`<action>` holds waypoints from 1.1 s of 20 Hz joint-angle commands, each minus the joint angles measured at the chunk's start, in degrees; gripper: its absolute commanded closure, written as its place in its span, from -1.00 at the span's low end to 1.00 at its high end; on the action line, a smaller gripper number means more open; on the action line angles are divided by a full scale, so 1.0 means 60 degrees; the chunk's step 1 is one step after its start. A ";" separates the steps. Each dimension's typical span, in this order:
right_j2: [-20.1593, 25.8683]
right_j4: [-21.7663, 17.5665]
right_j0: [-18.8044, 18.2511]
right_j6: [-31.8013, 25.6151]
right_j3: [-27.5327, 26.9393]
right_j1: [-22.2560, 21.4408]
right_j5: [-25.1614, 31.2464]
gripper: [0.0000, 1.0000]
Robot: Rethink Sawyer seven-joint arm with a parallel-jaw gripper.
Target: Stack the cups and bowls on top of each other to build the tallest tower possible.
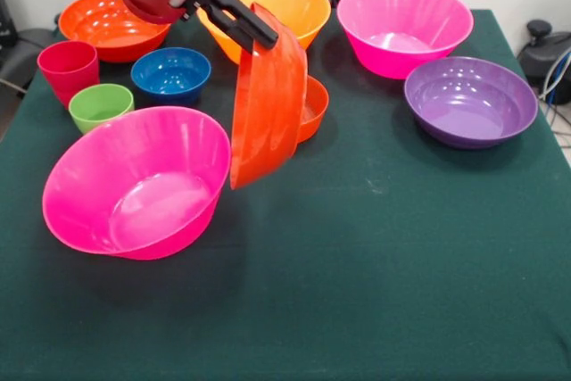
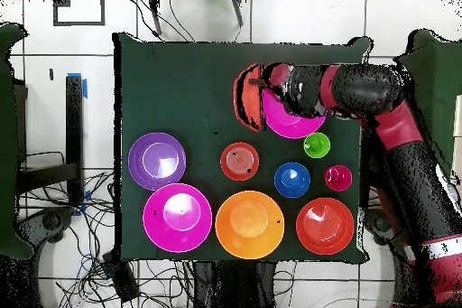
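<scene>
red-orange bowl [image 1: 268, 100] held on edge, magenta bowl [image 1: 134, 182] tilted

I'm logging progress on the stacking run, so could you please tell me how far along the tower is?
Nothing is stacked yet. In hand: the gripper holds a red-orange bowl by its rim, tipped on edge beside the near magenta bowl, which is tilted and empty. Left: the far magenta bowl, light orange bowl, purple bowl, other red-orange bowl, blue bowl, small orange-red bowl, red-pink cup and green cup all stand separately.
</scene>
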 commanded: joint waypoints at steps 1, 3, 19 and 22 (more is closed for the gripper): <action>0.0110 0.0163 0.0062 -0.1150 -0.0109 -0.0199 0.0817 1.00; 0.0081 0.0205 0.0086 -0.1149 -0.0170 -0.0205 0.0915 1.00; 0.0542 0.0338 -0.0145 -0.0490 0.1126 -0.0705 -0.0036 1.00; 0.0499 0.0338 -0.0032 -0.0484 0.0975 -0.0595 0.0023 1.00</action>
